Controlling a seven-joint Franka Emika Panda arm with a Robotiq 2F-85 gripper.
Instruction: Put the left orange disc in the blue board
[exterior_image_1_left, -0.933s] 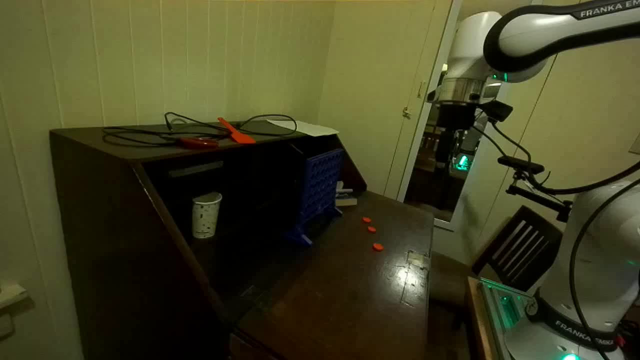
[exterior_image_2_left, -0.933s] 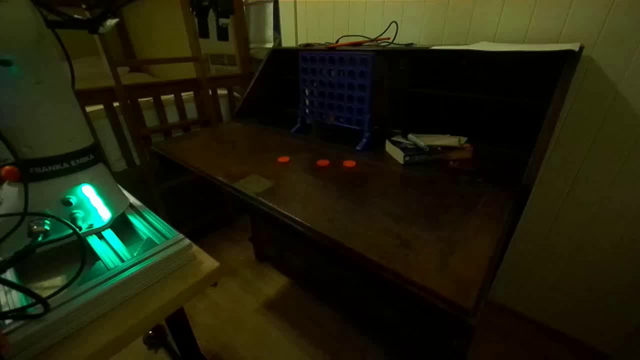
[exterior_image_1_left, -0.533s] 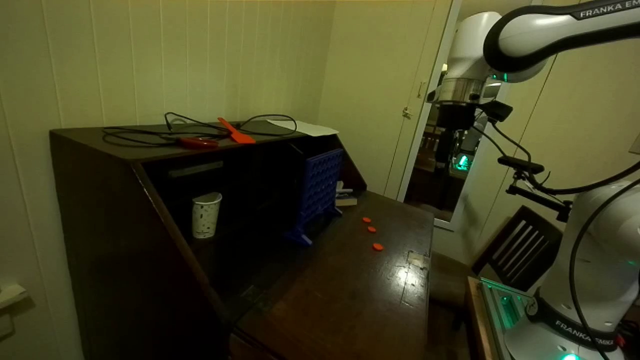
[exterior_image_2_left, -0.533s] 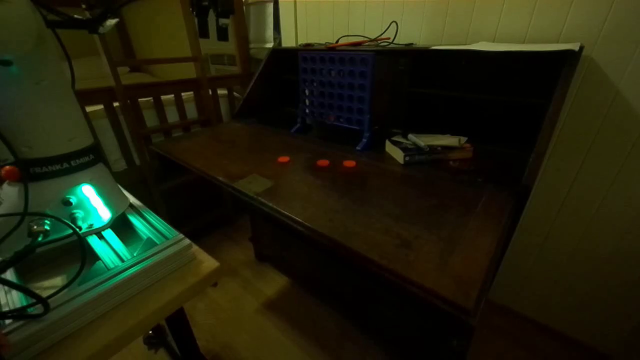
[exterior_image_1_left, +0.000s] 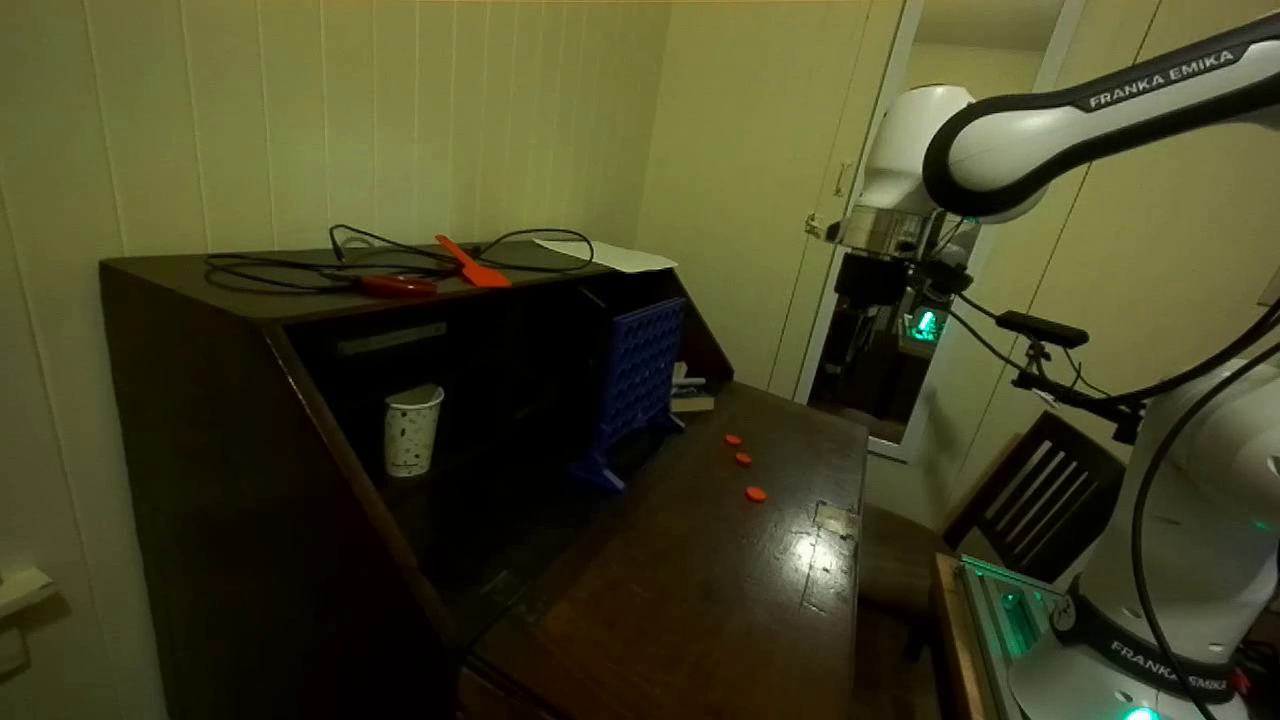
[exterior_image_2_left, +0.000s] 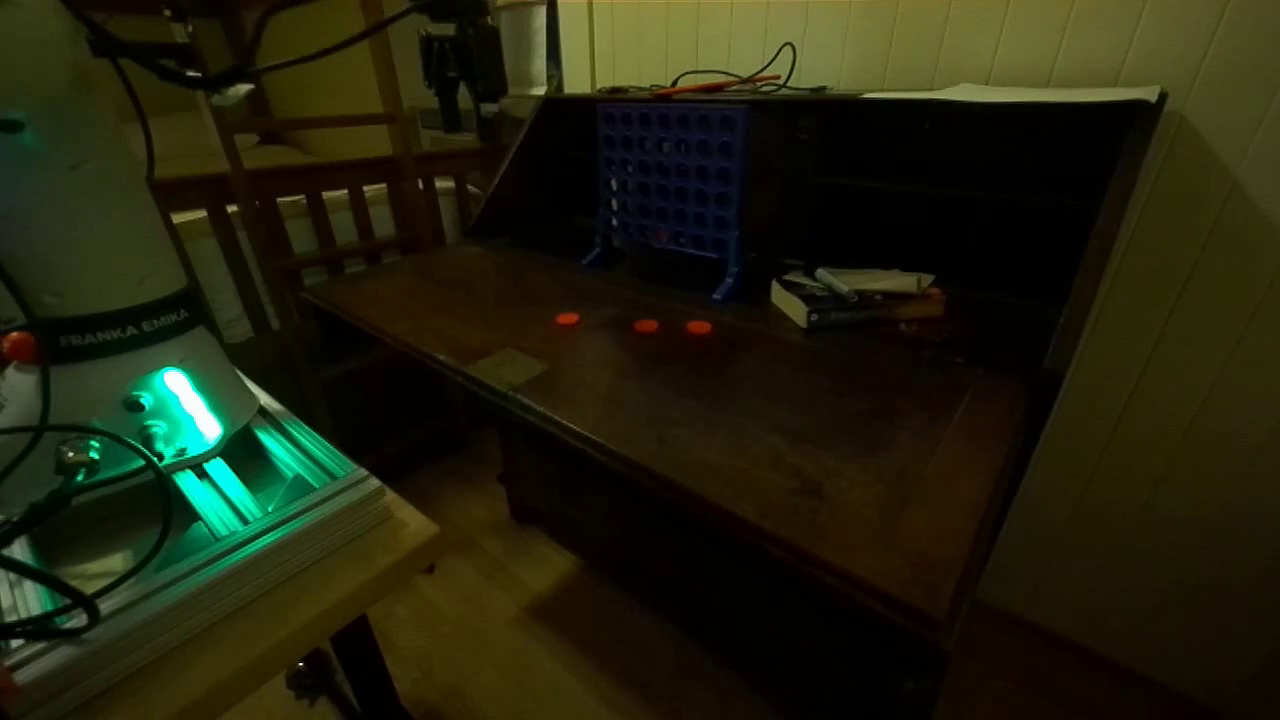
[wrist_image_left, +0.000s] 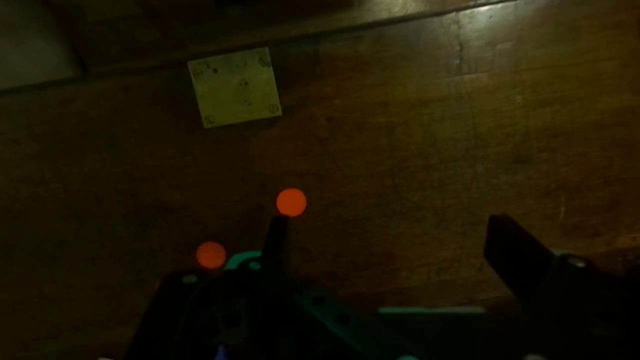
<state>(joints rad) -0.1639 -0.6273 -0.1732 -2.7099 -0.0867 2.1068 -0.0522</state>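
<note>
Left orange disc (exterior_image_2_left: 567, 319) lies flat just left of frame centre in an exterior view; likely light, stiff, slick, best pinched across its rim. Tool (wrist_image_left: 390, 220) spread, gripping nothing.

Glossy white, black-trimmed Franka arm (exterior_image_1_left: 1040, 145) enters at upper right of an ext. view, sloping down to its rounded white wrist (exterior_image_1_left: 915, 140), which stands nr vertical, silver metal collar (exterior_image_1_left: 883, 230) at its lower end. Below that hangs the black two-finger Robotiq gripper (wrist_image_left: 390, 220); its dark blocky fingers (wrist_image_left: 517, 252) reach in from bottom edge of wrist view, spread well apart, wide gap btwn tips, & point down in an ext. view. Rounded white base (exterior_image_1_left: 1075, 675) stands upright, w/ black lettered band (exterior_image_2_left: 120, 325) & green light strip (exterior_image_2_left: 192, 405) lit. Finer finger detail too dark to tell.
</note>
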